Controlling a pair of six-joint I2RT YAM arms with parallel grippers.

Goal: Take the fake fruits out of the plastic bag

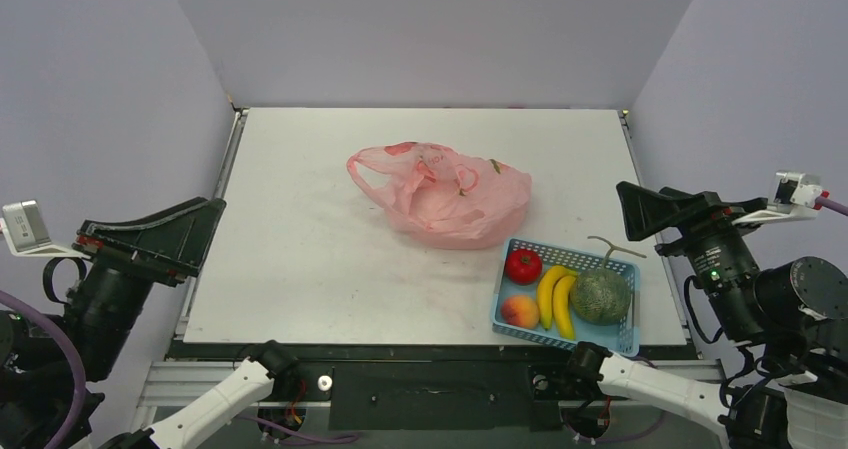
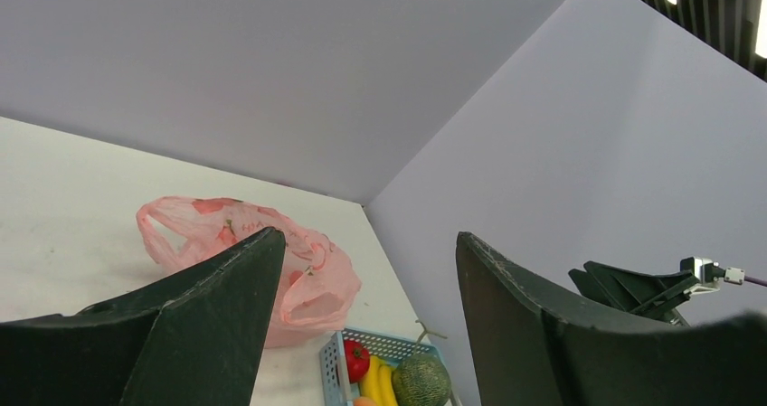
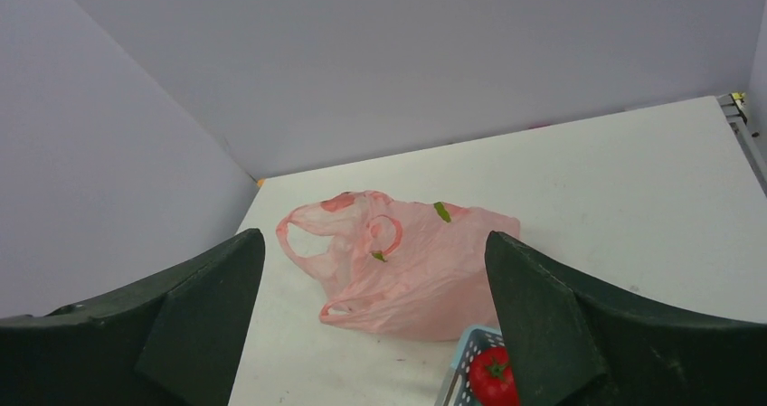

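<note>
The bag point(image 1: 445, 194) lies crumpled mid-tabletop point(image 1: 300, 219), apparently empty. The tomato point(image 1: 523, 265), peach point(image 1: 519, 311), bananas point(image 1: 556, 299) and melon point(image 1: 601, 296) sit in the basket point(image 1: 625, 338) just beside it, toward the near right corner. The left claw point(image 2: 369, 236) and right claw point(image 3: 373, 236) are released, grasping nothing, beyond the tabletop's sides.

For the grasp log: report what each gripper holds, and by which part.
Nothing is held. The left gripper and right gripper are both open and empty, away from the plastic bag.
</note>
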